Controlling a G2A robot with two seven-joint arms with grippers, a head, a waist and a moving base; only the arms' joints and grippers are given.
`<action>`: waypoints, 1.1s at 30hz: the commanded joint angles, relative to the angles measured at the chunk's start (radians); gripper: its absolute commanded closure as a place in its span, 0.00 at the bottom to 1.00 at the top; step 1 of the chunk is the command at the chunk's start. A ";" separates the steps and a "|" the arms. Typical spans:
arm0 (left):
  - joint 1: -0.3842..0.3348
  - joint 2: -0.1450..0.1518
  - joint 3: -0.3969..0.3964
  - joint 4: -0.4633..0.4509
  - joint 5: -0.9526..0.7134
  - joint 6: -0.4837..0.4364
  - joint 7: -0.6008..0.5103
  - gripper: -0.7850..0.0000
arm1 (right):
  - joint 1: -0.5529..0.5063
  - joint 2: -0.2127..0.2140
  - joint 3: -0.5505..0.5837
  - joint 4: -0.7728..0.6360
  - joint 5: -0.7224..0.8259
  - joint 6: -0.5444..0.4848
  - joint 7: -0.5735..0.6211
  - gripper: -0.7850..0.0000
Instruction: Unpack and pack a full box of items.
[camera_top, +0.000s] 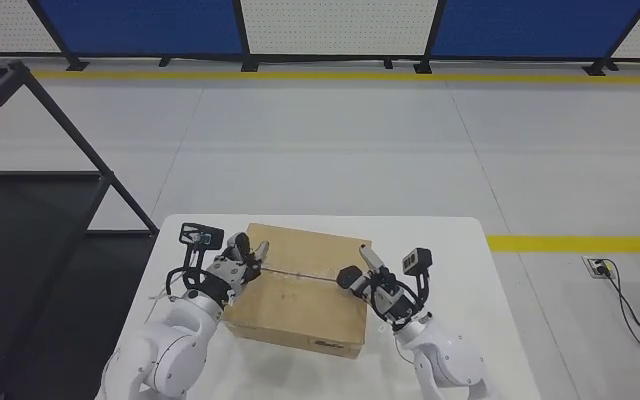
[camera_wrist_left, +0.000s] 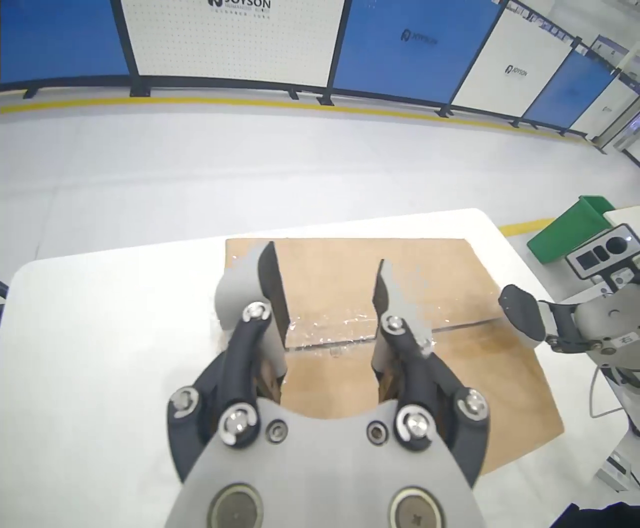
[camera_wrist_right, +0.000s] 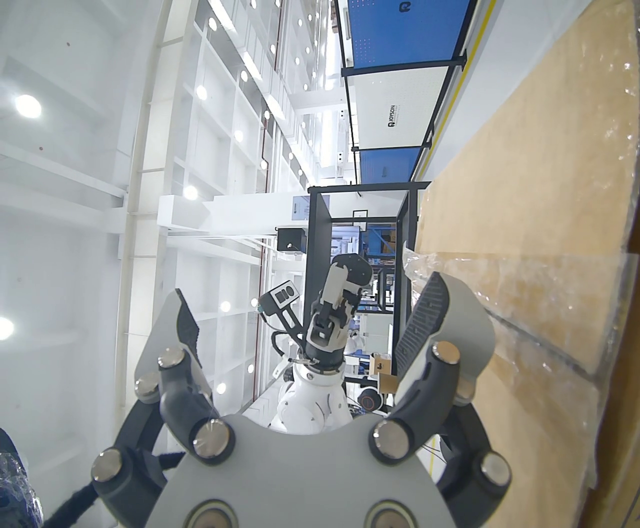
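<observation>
Box (camera_top: 300, 300) lies shut; left pincer (camera_wrist_left: 324, 265), right pincer (camera_wrist_right: 306, 292) gape.

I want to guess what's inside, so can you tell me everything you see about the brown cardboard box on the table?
The brown cardboard box is wide with a flat top, and it lies on the white table. Its top flaps are shut. They meet at a middle seam covered with crinkly clear tape. The open left gripper is over one end of the seam and the open right gripper is at the other. I can't tell if they touch it. The inside is hidden.
</observation>
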 joint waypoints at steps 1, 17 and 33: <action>0.000 0.000 0.000 0.000 0.000 0.000 0.000 1.00 | -0.003 0.003 0.001 0.002 0.004 -0.002 0.001 0.00; -0.218 -0.043 0.080 0.235 -0.187 0.404 -0.145 1.00 | 0.019 0.019 -0.014 0.034 0.034 -0.004 0.007 0.00; -0.198 -0.041 -0.026 0.246 -0.337 0.461 -0.180 1.00 | 0.049 0.032 -0.035 0.050 0.050 0.005 -0.001 0.00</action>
